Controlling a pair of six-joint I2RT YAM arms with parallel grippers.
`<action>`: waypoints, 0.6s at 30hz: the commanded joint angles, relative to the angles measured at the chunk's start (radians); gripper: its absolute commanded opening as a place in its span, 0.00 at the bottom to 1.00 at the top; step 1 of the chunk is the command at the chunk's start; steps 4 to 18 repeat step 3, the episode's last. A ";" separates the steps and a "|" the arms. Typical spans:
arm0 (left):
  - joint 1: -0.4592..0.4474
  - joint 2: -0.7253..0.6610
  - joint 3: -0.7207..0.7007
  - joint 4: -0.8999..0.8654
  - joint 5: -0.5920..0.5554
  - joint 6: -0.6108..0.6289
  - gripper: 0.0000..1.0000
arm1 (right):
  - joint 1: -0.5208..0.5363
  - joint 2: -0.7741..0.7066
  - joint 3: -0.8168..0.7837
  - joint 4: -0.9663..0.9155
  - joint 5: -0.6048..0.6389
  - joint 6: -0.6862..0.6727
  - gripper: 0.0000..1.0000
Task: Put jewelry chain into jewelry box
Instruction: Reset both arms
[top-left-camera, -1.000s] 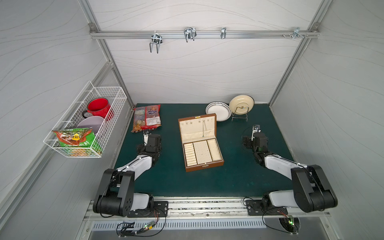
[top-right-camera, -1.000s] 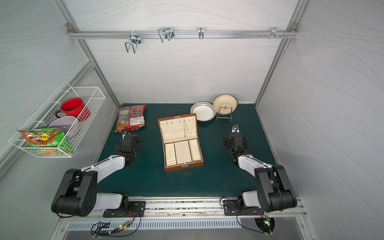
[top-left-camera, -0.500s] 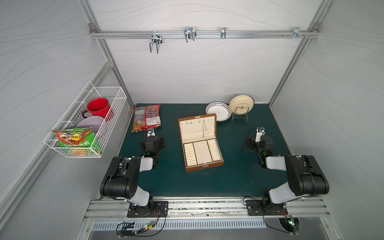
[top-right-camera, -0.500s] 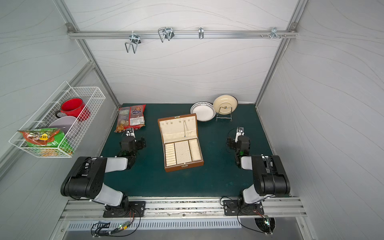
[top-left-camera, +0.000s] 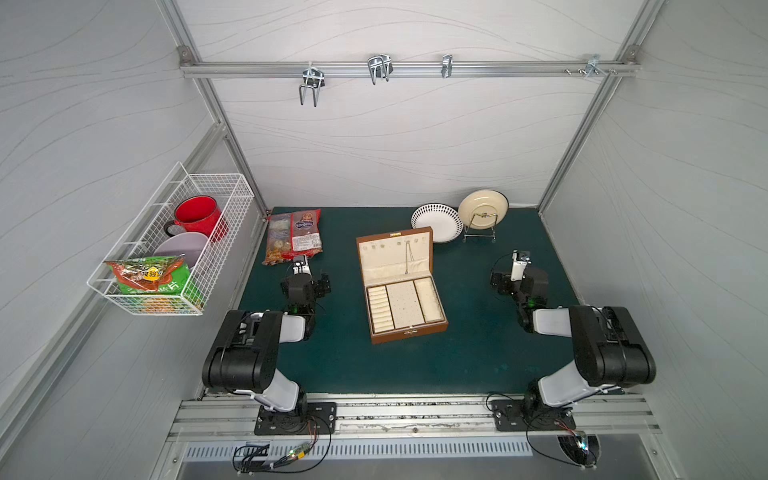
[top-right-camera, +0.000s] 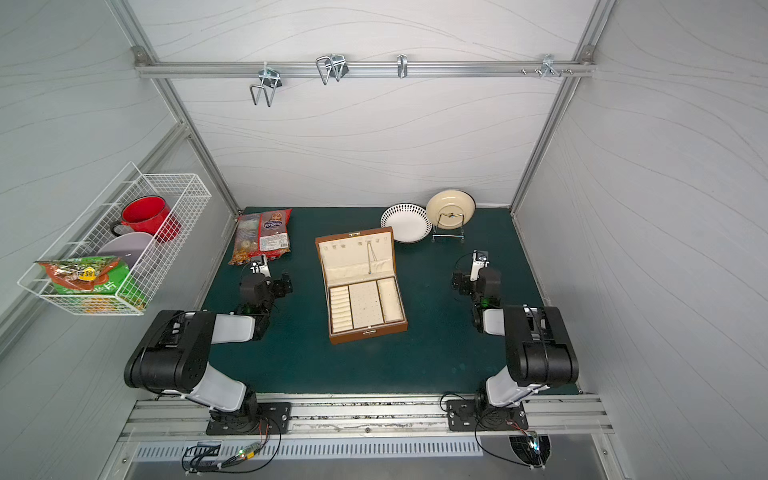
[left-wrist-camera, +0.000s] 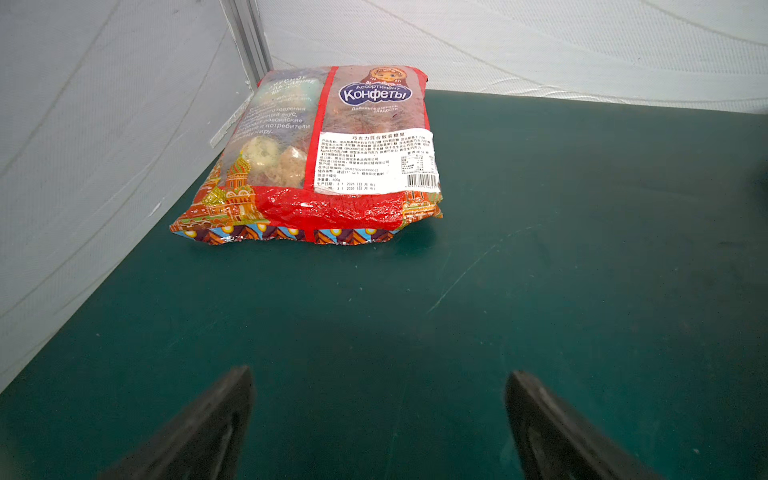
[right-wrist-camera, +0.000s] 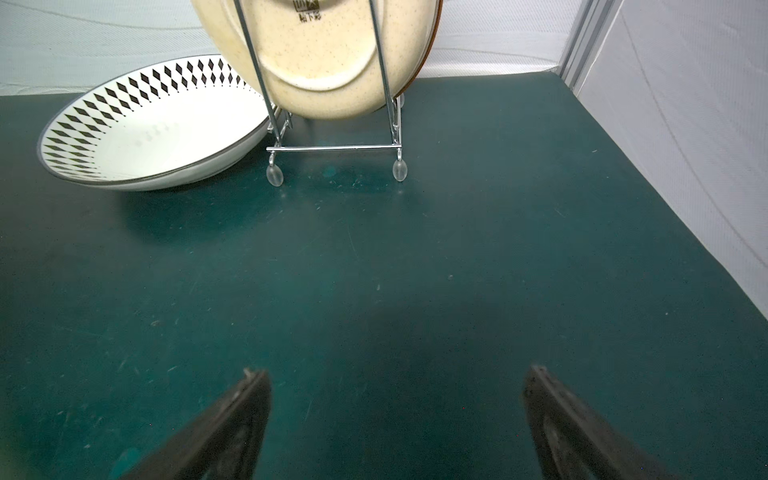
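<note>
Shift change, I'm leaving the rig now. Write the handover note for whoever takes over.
Left gripper: jaws open, empty, low over the mat, facing the candy bag.
Right gripper: jaws open, empty, facing the plate stand.
Jewelry box: open, centre of the mat.
Jewelry chain: hanging down the inside of the lid.
Done: chain is in the box. Left: nothing apparent.

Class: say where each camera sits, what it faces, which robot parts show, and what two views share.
Top views: high in front, looking down on the table, jewelry box, jewelry chain in its lid; left arm, right arm show.
Left wrist: low, facing candy bag; open left gripper shows.
Right wrist: low, facing patterned bowl and cream plate; open right gripper shows.
Shared: candy bag, in top views too.
</note>
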 joint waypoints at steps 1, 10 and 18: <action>0.003 0.007 0.007 0.054 0.014 0.012 1.00 | -0.006 0.006 0.011 -0.011 -0.015 0.011 0.99; 0.003 0.005 0.006 0.056 0.014 0.012 1.00 | -0.005 0.006 0.011 -0.013 -0.014 0.011 0.99; 0.003 0.005 0.006 0.056 0.014 0.012 1.00 | -0.005 0.006 0.011 -0.013 -0.014 0.011 0.99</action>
